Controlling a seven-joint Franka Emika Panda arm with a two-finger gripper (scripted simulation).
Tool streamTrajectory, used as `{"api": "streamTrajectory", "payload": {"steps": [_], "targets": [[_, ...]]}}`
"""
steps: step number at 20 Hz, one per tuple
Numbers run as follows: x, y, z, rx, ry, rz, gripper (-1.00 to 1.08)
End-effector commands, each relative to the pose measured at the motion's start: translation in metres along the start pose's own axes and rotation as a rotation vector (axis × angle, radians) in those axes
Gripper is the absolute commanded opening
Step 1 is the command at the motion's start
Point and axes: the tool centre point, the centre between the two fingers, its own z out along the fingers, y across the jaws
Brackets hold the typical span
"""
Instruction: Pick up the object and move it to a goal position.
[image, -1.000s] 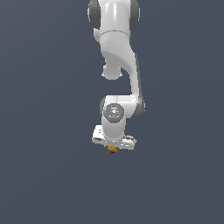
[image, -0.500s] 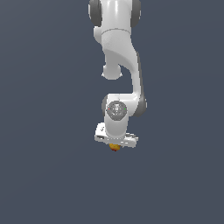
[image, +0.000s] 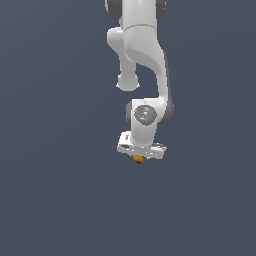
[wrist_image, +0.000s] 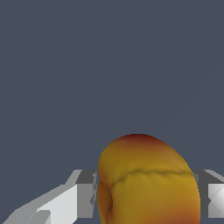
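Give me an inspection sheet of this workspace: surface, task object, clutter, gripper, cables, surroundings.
Surface: plain dark grey-blue ground, no markings or edges visible.
Job's things: small yellow-orange fruit with a red blotch, seated between the fingers of the gripper; in the exterior view only a sliver shows below the gripper.
Clutter: nothing seen.
Gripper: white gripper pointing down, fingers pressed against both sides of the fruit.
Cables: nothing seen.
Surroundings: white Franka arm entering from the top of the exterior view; no goal marker seen.
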Motion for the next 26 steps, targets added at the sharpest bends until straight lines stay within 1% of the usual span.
{"api": "streamTrajectory", "payload": {"steps": [1,10,16,21,26], "targets": [[-0.018,-0.012,-0.003,0.001,0.001,-0.001,-1.0],[-0.092,-0.061,-0.012,0.001,0.002,-0.002,-1.0],[-0.132,-0.088,-0.017,0.001,0.002,-0.002,-1.0],[-0.153,-0.103,-0.02,0.001,0.002,-0.002,-1.0],[-0.159,-0.109,-0.021,0.001,0.002,-0.002,-1.0]]}}
